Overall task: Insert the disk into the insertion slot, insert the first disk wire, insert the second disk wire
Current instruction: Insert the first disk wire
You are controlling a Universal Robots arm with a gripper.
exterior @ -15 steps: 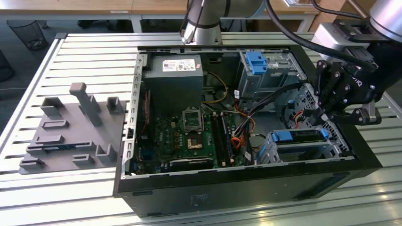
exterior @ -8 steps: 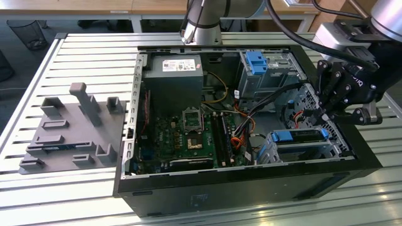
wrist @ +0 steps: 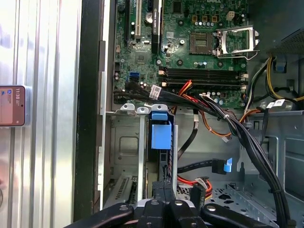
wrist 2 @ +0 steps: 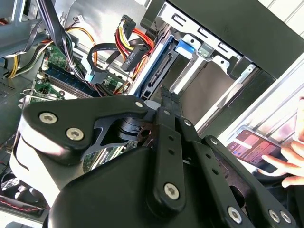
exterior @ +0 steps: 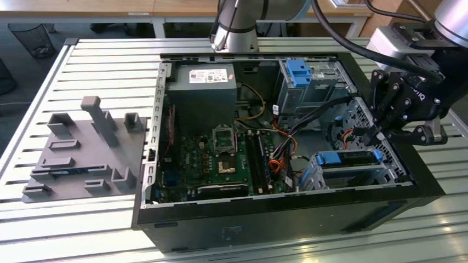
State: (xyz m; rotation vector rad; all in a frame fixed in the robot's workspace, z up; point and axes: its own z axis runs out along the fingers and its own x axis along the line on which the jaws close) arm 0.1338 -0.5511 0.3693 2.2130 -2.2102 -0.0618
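Observation:
The disk (exterior: pixel 348 158), in its blue carrier, sits in the insertion slot (exterior: pixel 351 174) at the near corner of the open computer case on the exterior view's right. In the first wrist view the blue carrier (wrist: pixel 160 135) stands in the metal cage (wrist: pixel 124 142). My gripper (exterior: pixel 380 135) hovers just above the disk's end, fingers shut together with nothing seen between them (wrist: pixel 162 186) (wrist 2: pixel 166 92). A black cable with a blue plug (wrist: pixel 222 165) and a plug on red and yellow wires (wrist 2: pixel 130 50) lie loose beside the slot.
A taller cage with a blue latch (exterior: pixel 300 74) stands at the case's far side, with the power supply (exterior: pixel 201 93) and motherboard (exterior: pixel 219 153) beside it. A grey fixture (exterior: pixel 80 148) lies on the exterior view's left. A person's hand (wrist 2: pixel 289 164) holds a phone (wrist: pixel 12 105).

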